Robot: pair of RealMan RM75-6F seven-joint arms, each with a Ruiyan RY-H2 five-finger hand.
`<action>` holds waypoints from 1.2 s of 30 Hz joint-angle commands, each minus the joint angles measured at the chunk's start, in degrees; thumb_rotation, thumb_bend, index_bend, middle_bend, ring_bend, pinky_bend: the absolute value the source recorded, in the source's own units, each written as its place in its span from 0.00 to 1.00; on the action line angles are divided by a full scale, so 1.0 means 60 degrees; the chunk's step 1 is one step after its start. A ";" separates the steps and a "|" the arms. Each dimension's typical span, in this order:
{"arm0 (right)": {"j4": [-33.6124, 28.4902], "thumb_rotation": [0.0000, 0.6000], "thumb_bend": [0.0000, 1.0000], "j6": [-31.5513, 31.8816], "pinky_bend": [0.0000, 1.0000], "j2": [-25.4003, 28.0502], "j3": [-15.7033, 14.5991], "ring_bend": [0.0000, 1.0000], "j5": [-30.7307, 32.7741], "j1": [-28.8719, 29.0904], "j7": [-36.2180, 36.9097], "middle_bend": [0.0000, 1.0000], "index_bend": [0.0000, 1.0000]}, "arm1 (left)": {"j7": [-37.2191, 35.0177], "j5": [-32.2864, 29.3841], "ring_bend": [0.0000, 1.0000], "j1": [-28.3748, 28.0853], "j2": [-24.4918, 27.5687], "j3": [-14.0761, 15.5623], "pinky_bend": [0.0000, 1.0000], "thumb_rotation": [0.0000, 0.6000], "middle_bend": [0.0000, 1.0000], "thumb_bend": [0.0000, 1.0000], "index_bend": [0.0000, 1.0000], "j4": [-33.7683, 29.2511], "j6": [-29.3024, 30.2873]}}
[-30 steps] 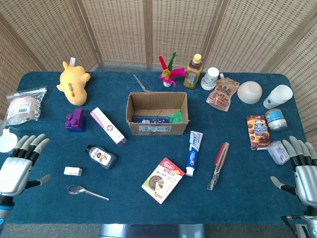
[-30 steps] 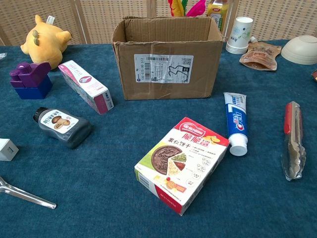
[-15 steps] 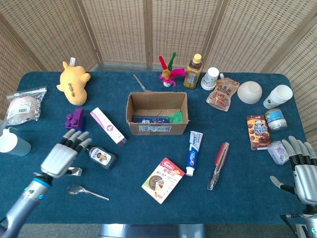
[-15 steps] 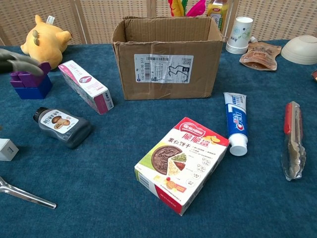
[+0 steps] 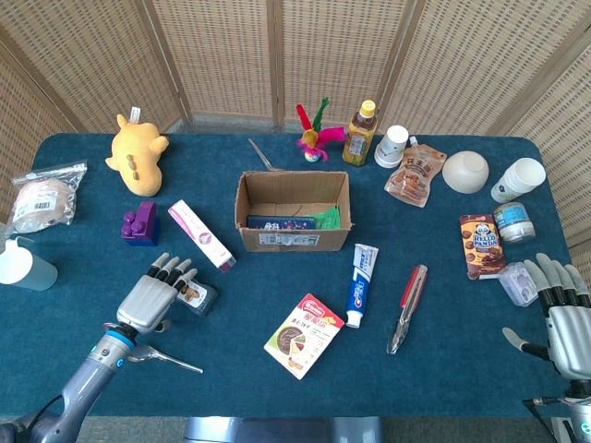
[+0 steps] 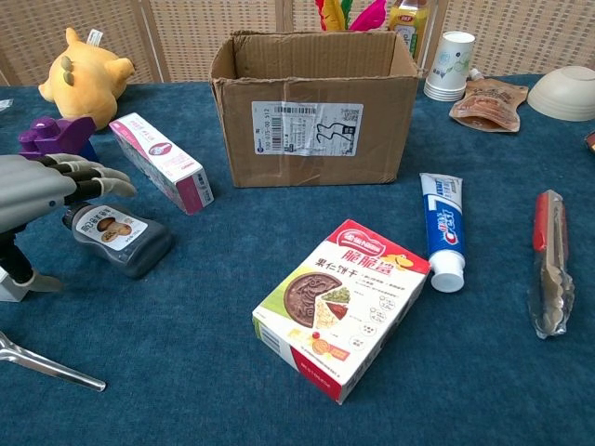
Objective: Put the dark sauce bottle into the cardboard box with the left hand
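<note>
The dark sauce bottle (image 6: 119,238) lies on its side on the blue cloth, left of the cardboard box (image 6: 314,110); in the head view only part of the dark sauce bottle (image 5: 198,295) shows under my fingers. My left hand (image 5: 155,295) hovers over its cap end, fingers spread and holding nothing; the chest view shows the left hand (image 6: 42,186) just above and left of the bottle. The cardboard box (image 5: 293,212) stands open-topped at the table's middle with a few items inside. My right hand (image 5: 568,314) hovers open at the right edge.
A pink-and-white tube box (image 5: 201,234) lies between bottle and box. Purple blocks (image 5: 139,223), a white eraser (image 6: 9,282) and a spoon (image 5: 164,357) surround my left hand. A snack box (image 5: 303,335), toothpaste (image 5: 361,285) and tongs (image 5: 407,308) lie to the right.
My left hand has swung in from the table's left edge to above the sauce bottle, now covering the white eraser in the head view. The right hand stayed still.
</note>
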 commanded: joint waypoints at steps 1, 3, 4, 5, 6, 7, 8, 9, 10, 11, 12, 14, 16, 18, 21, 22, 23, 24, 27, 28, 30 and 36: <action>-0.0003 1.00 0.00 0.0021 0.00 0.0002 0.0002 0.00 -0.0002 -0.0007 0.0003 0.00 0.00 | 0.0134 -0.0083 0.00 -0.0079 -0.0102 0.0035 0.03 1.00 0.00 0.10 0.09 0.0068 -0.0026; 0.0001 1.00 0.00 0.0028 0.00 -0.0002 0.0004 0.00 -0.0001 -0.0009 0.0010 0.00 0.00 | 0.0245 -0.0281 0.00 -0.0180 -0.0217 0.0001 0.05 1.00 0.00 0.10 0.09 0.0087 -0.0117; 0.0003 1.00 0.00 0.0024 0.00 -0.0003 0.0000 0.00 -0.0004 -0.0008 0.0017 0.00 0.00 | 0.0304 -0.0366 0.00 -0.0234 -0.0264 -0.0026 0.06 1.00 0.00 0.10 0.09 0.0096 -0.0151; 0.0004 1.00 0.00 0.0018 0.00 -0.0002 -0.0004 0.00 -0.0007 -0.0006 0.0024 0.00 0.00 | 0.0370 -0.0438 0.00 -0.0286 -0.0311 -0.0049 0.10 1.00 0.00 0.10 0.11 0.0103 -0.0175; 0.0007 1.00 0.00 0.0014 0.00 -0.0002 -0.0006 0.00 -0.0009 -0.0005 0.0028 0.00 0.00 | 0.0439 -0.0507 0.02 -0.0338 -0.0353 -0.0065 0.16 1.00 0.03 0.11 0.14 0.0105 -0.0203; 0.0013 1.00 0.00 0.0013 0.00 -0.0003 -0.0004 0.00 -0.0008 -0.0003 0.0031 0.00 0.00 | 0.0512 -0.0571 0.05 -0.0393 -0.0395 -0.0085 0.22 1.00 0.06 0.12 0.17 0.0101 -0.0225; 0.0018 1.00 0.00 0.0013 0.00 -0.0005 -0.0001 0.00 -0.0003 -0.0001 0.0034 0.00 0.00 | 0.0596 -0.0638 0.12 -0.0445 -0.0437 -0.0104 0.32 1.00 0.14 0.13 0.22 0.0100 -0.0237; 0.0023 1.00 0.00 0.0014 0.00 -0.0007 0.0005 0.00 0.0005 0.0000 0.0042 0.00 0.00 | 0.0680 -0.0704 0.21 -0.0494 -0.0472 -0.0119 0.41 1.00 0.23 0.15 0.28 0.0090 -0.0247; 0.0028 1.00 0.00 0.0013 0.00 -0.0009 0.0010 0.00 0.0013 0.0003 0.0050 0.00 0.00 | 0.0758 -0.0739 0.26 -0.0552 -0.0515 -0.0141 0.46 1.00 0.29 0.16 0.31 0.0078 -0.0247; 0.0034 1.00 0.00 0.0011 0.00 -0.0009 0.0014 0.00 0.0020 0.0005 0.0061 0.00 0.00 | 0.0838 -0.0771 0.33 -0.0605 -0.0552 -0.0155 0.52 1.00 0.35 0.18 0.36 0.0078 -0.0242; 0.0037 1.00 0.00 0.0007 0.00 -0.0008 0.0016 0.00 0.0028 0.0005 0.0074 0.00 0.00 | 0.0911 -0.0795 0.37 -0.0652 -0.0583 -0.0169 0.56 1.00 0.39 0.19 0.39 0.0077 -0.0229; 0.0040 1.00 0.00 0.0002 0.00 -0.0001 0.0015 0.00 0.0035 0.0005 0.0104 0.00 0.00 | 0.1046 -0.0881 0.45 -0.0725 -0.0632 -0.0190 0.63 1.00 0.48 0.21 0.47 0.0047 -0.0189; 0.0046 1.00 0.00 0.0008 0.00 0.0006 0.0014 0.00 0.0028 0.0003 0.0129 0.00 0.00 | 0.1144 -0.0912 0.49 -0.0793 -0.0666 -0.0219 0.67 1.00 0.53 0.23 0.50 0.0015 -0.0098; 0.0052 1.00 0.00 0.0010 0.00 0.0008 0.0016 0.00 0.0028 0.0004 0.0141 0.00 0.00 | 0.1173 -0.0933 0.53 -0.0823 -0.0672 -0.0236 0.70 1.00 0.57 0.23 0.51 -0.0007 -0.0003; 0.0053 1.00 0.00 -0.0008 0.00 0.0015 0.0007 0.00 0.0018 0.0012 0.0158 0.00 0.00 | 0.1219 -0.0959 0.53 -0.0863 -0.0631 -0.0226 0.71 1.00 0.57 0.23 0.51 -0.0035 0.0119; 0.0053 1.00 0.00 -0.0002 0.00 0.0016 0.0006 0.00 0.0012 0.0011 0.0154 0.00 0.00 | 0.1152 -0.0944 0.53 -0.0869 -0.0597 -0.0242 0.71 1.00 0.57 0.23 0.51 -0.0074 0.0162; 0.0049 1.00 0.00 0.0007 0.00 0.0015 0.0004 0.00 0.0004 0.0008 0.0153 0.00 0.00 | 0.1044 -0.0902 0.53 -0.0871 -0.0552 -0.0258 0.71 1.00 0.57 0.23 0.51 -0.0122 0.0207; 0.0045 1.00 0.00 0.0018 0.00 0.0015 0.0002 0.00 -0.0004 0.0004 0.0151 0.00 0.00 | 0.0909 -0.0836 0.53 -0.0873 -0.0493 -0.0274 0.71 1.00 0.57 0.23 0.51 -0.0178 0.0251; 0.0044 1.00 0.00 0.0024 0.00 0.0012 -0.0008 0.00 -0.0013 -0.0003 0.0133 0.00 0.00 | 0.0283 -0.0336 0.53 -0.0893 -0.0156 -0.0334 0.72 1.00 0.57 0.23 0.52 -0.0494 0.0432; 0.0043 1.00 0.00 0.0021 0.00 0.0011 -0.0009 0.00 -0.0011 -0.0002 0.0126 0.00 0.00 | 0.0051 -0.0033 0.53 -0.0903 -0.0025 -0.0357 0.73 1.00 0.57 0.23 0.52 -0.0579 0.0558; 0.0040 1.00 0.00 0.0011 0.00 0.0007 -0.0006 0.00 -0.0006 0.0006 0.0098 0.00 0.00 | -0.0496 0.0542 0.53 -0.0904 0.0230 -0.0462 0.73 1.00 0.58 0.23 0.52 -0.0757 0.0896; 0.0018 1.00 0.00 0.0006 0.00 -0.0003 -0.0027 0.00 -0.0035 0.0008 0.0029 0.00 0.00 | -0.1587 0.1359 0.53 -0.1246 0.1281 -0.1256 0.75 1.00 0.58 0.22 0.53 -0.1657 0.1371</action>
